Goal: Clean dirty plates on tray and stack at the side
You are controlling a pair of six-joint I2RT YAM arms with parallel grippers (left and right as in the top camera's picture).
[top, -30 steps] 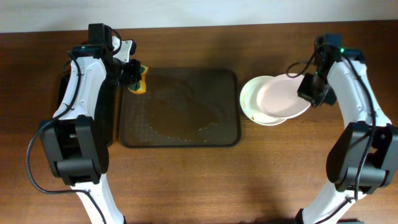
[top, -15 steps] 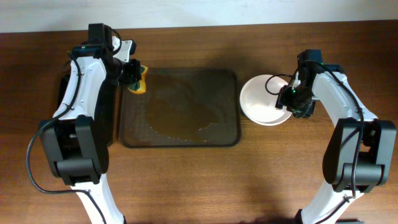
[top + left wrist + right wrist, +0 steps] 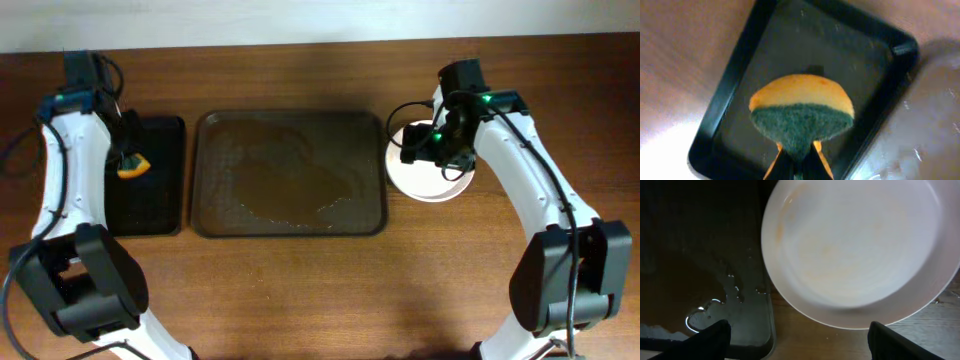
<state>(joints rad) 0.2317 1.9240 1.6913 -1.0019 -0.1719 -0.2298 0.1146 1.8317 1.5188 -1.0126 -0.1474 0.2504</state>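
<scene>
Left fingers (image 3: pixel 785 167) clamp the sponge (image 3: pixel 801 115) above the black tray (image 3: pixel 850 60), likely to park it. Right fingers (image 3: pixel 710 339) gape over the stacked plates (image 3: pixel 850 250), leaving them free.

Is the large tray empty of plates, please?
Empty of plates: the tray holds only wet residue; the plates sit beside it.

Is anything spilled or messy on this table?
Yes. The large tray is wet: a film and droplets of liquid lie across its floor, pooling near one corner. The white plate beside it shows faint orange smears.
</scene>
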